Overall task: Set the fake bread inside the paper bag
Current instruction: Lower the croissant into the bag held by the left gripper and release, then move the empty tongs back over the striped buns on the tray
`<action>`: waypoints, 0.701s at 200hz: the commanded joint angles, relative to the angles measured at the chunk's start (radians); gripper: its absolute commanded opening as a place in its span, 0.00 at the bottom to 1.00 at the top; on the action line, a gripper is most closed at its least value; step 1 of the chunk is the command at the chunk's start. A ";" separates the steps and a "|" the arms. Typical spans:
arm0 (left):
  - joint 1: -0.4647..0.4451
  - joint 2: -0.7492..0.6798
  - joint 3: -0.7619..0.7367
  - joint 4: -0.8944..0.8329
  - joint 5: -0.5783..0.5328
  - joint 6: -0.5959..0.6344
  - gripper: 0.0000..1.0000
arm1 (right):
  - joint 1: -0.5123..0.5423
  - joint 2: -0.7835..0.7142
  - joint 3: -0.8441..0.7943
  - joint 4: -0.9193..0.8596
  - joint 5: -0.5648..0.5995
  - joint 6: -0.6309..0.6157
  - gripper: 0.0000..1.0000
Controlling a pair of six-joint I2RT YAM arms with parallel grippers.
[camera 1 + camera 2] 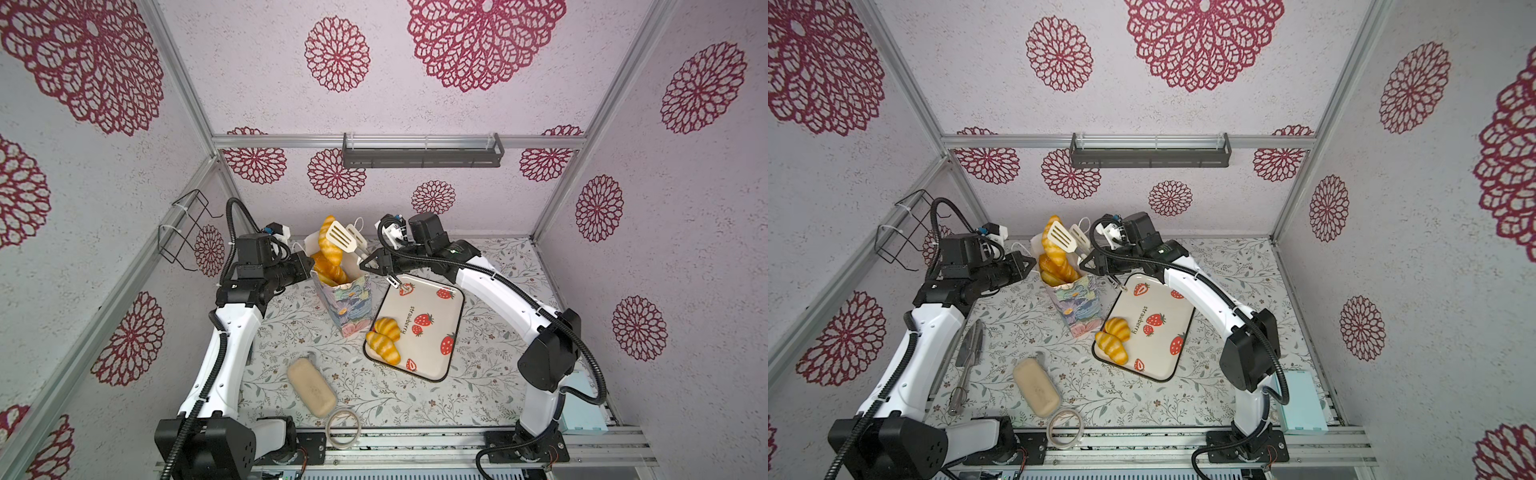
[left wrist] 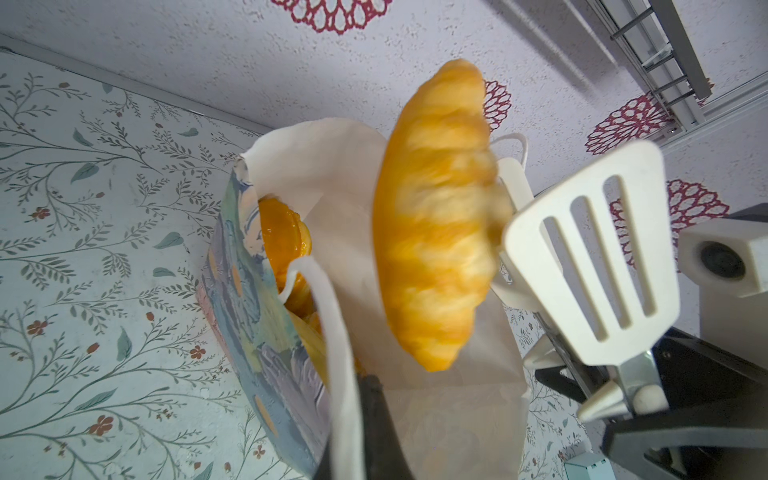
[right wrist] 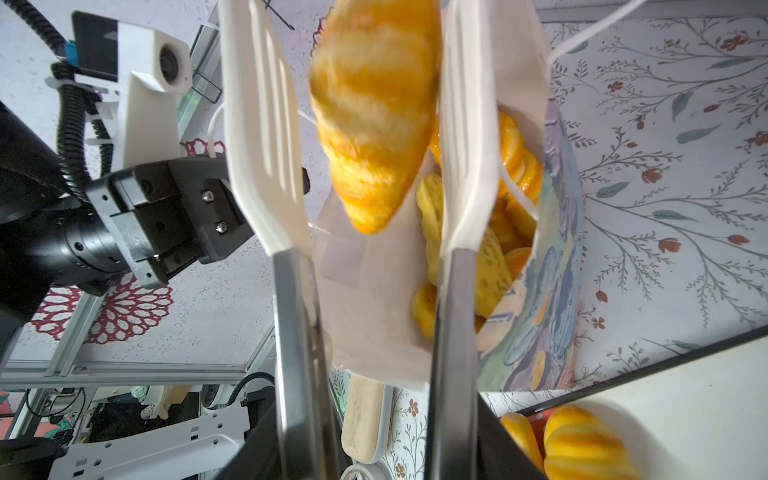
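The paper bag (image 1: 347, 303) stands upright mid-table, its white mouth open, with several pieces of fake bread (image 1: 332, 270) inside. My left gripper (image 1: 309, 266) is shut on the bag's rim by a cord handle (image 2: 332, 316). My right gripper (image 1: 365, 266), half open, holds white slotted tongs (image 1: 340, 237), whose blades are spread apart over the bag's mouth. A striped croissant (image 1: 327, 239) hangs blurred between the blades (image 3: 266, 137), its tip pointing down into the bag (image 3: 552, 291). Two more croissants (image 1: 386, 338) lie on the strawberry tray (image 1: 432, 299).
A pale beige oblong block (image 1: 311, 386) and a tape roll (image 1: 343, 428) lie near the front edge. Metal utensils (image 1: 967, 357) rest beside the left arm. A light blue box (image 1: 1302, 401) sits at the front right. A wire basket (image 1: 183, 228) hangs on the left wall.
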 commanded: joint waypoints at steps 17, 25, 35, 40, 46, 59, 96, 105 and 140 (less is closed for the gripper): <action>0.008 -0.024 -0.012 0.028 0.015 -0.005 0.00 | 0.002 -0.028 0.052 0.039 -0.017 -0.002 0.55; 0.008 -0.024 -0.013 0.029 0.015 -0.006 0.00 | 0.002 -0.029 0.058 0.033 -0.015 -0.005 0.55; 0.008 -0.025 -0.012 0.030 0.015 -0.006 0.00 | 0.001 -0.031 0.068 0.023 -0.012 -0.010 0.55; 0.008 -0.024 -0.012 0.030 0.015 -0.005 0.00 | 0.002 -0.034 0.071 0.019 -0.010 -0.012 0.55; 0.008 -0.023 -0.013 0.030 0.015 -0.005 0.00 | 0.003 -0.036 0.076 0.012 -0.007 -0.017 0.54; 0.008 -0.023 -0.013 0.030 0.017 -0.005 0.00 | 0.002 -0.048 0.080 -0.003 0.001 -0.028 0.54; 0.008 -0.021 -0.012 0.030 0.020 -0.007 0.00 | 0.000 -0.098 0.078 -0.048 0.039 -0.061 0.54; 0.008 -0.021 -0.013 0.031 0.020 -0.007 0.00 | -0.001 -0.112 0.074 -0.059 0.050 -0.070 0.54; 0.008 -0.024 -0.015 0.032 0.020 -0.008 0.00 | -0.015 -0.181 0.032 -0.077 0.089 -0.085 0.54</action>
